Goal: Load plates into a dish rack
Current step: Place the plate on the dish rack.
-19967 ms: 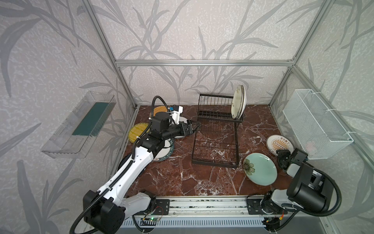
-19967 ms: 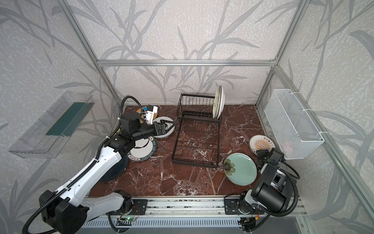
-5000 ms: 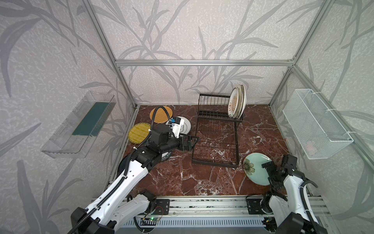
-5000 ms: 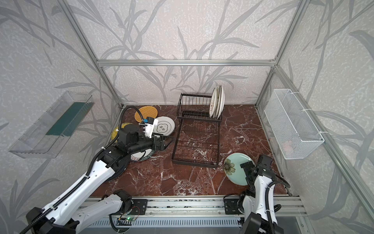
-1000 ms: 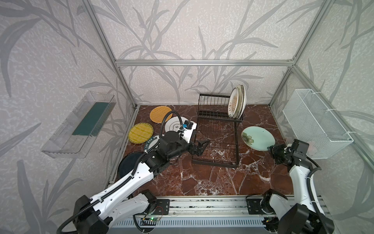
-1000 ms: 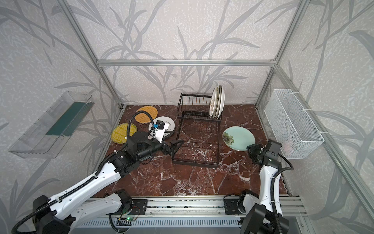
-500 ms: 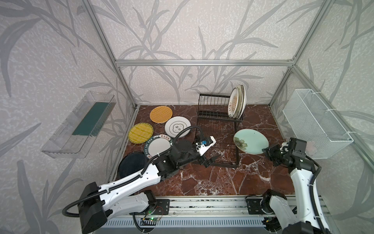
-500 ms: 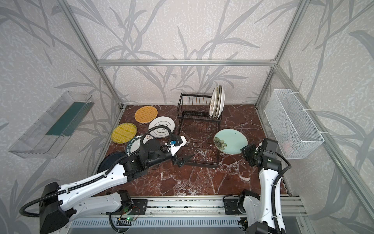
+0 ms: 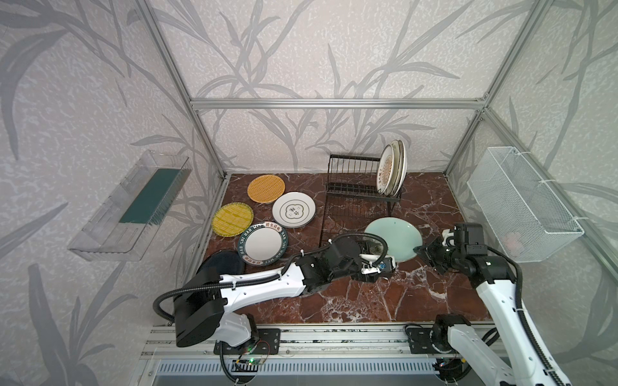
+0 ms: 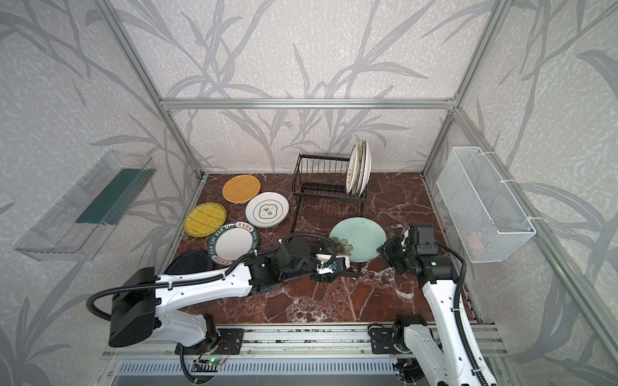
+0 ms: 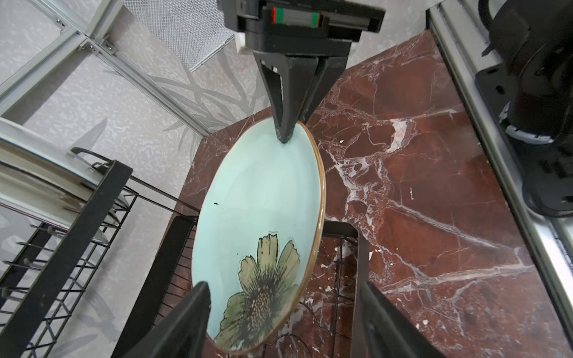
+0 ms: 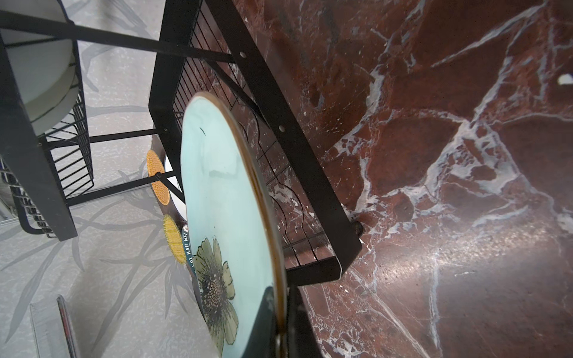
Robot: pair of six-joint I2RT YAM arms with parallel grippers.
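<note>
Right gripper (image 9: 420,249) is seen clamped on the rim of the teal plate (image 9: 398,237), one finger on each face, at the edge opposite the flower print. Left gripper (image 11: 283,288) is held with jaws spread, one on either side of the flower end of the same plate. A clear gap is seen at one jaw; contact at the other cannot be settled from the wrist view. Marble table (image 9: 368,300) is noted as the floor of the cell. Dish rack (image 9: 354,187) is set toward the back, with the upright slot row behind and the flat grid tray in front. The teal plate is carried tilted, off the table, over the front right corner of that tray. What appear to be three upright plates (image 9: 392,167) are lodged at the right end of the slot row. Left of the rack, lying flat on the table, are recorded the lettered-rim plate (image 9: 263,243), the white emblem plate (image 9: 293,210), the orange woven plate (image 9: 266,188), the yellow woven plate (image 9: 233,219) and, nearest the front, the black plate (image 9: 219,265), partly covered by the left arm.
</note>
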